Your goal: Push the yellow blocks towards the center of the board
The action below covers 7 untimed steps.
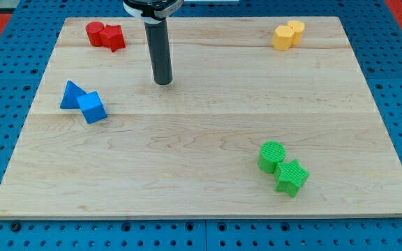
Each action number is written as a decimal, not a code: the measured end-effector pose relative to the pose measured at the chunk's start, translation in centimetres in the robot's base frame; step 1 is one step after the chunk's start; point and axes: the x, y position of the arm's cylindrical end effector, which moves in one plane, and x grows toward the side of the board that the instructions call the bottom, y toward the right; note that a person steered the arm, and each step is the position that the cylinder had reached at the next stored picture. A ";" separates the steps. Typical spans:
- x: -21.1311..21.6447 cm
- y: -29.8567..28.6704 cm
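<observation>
Two yellow blocks sit touching at the view's top right: a yellow hexagon-like block (282,37) and a yellow heart-shaped block just right of it. My tip (162,82) rests on the wooden board (208,125) in the upper left-centre, far to the left of the yellow blocks and touching no block.
A red cylinder (94,32) and a red star-like block (113,37) sit at the top left. A blue triangle (70,95) and a blue cube (92,107) lie at the left. A green cylinder (271,155) and a green star (291,176) sit at the bottom right.
</observation>
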 end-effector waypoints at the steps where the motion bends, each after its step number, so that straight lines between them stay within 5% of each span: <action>1: 0.0 0.0; 2: -0.1 1.6; 4: -2.5 19.1; 6: -13.5 32.5; 7: -15.1 30.9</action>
